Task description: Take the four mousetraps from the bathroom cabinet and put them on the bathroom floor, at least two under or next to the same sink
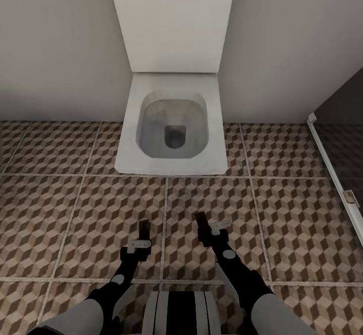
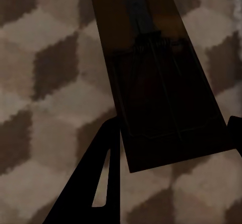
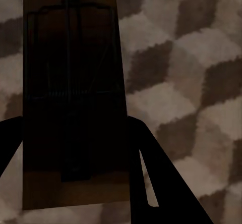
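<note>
Both arms were extended forward and down from the trunk, roughly parallel, forearms dark with grey wrist brackets. Left gripper (image 1: 143,230) sat left of centre, pointing away from the base; right gripper (image 1: 201,223) sat right of it, reaching slightly farther and angled a little inward. The two were near each other but apart. Each was closed on a flat dark board: in the left wrist view the fingers (image 2: 96,183) flanked the near end of the left mousetrap (image 2: 156,77); in the right wrist view the fingers (image 3: 161,178) clamped the right mousetrap (image 3: 73,103) by its long edges.
</note>
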### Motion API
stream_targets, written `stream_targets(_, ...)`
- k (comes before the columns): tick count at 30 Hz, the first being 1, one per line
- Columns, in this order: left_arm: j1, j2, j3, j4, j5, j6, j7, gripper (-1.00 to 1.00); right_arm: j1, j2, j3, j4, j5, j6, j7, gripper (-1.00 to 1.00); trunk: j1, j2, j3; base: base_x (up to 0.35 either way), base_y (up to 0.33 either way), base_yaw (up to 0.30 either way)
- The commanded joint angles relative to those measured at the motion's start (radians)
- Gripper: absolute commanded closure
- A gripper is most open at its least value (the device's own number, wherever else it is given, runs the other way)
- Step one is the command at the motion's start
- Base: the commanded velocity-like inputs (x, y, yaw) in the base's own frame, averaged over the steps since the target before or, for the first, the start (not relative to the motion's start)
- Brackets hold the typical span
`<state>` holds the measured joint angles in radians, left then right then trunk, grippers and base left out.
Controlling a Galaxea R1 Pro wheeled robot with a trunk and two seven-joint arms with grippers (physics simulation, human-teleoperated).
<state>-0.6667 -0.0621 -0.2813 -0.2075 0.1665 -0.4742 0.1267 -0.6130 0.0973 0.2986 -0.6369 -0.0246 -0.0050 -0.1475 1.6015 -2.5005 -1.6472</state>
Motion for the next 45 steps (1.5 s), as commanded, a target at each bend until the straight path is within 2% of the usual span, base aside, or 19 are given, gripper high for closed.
stream_targets(1, -0.001, 0.000, -0.009, 0.001, 0.007, -0.004, 0.005, 1.00, -0.001, -0.001, 0.005, 0.000, -0.006, -0.001, -0.006, 1.00, 0.000, 0.000, 0.000, 0.000, 0.000, 0.000)
stream_targets(38, -0.001, -0.002, -0.009, 0.001, 0.008, -0.003, 0.006, 1.00, -0.001, -0.001, 0.005, 0.009, -0.007, -0.002, -0.007, 1.00, 0.000, 0.000, 0.000, 0.001, 0.000, 0.000)
stream_targets(45, -0.001, -0.004, -0.009, 0.001, 0.008, -0.001, 0.005, 1.00, -0.001, 0.002, 0.005, 0.013, -0.008, -0.002, -0.007, 1.00, 0.000, 0.000, 0.000, 0.187, 0.000, 0.000)
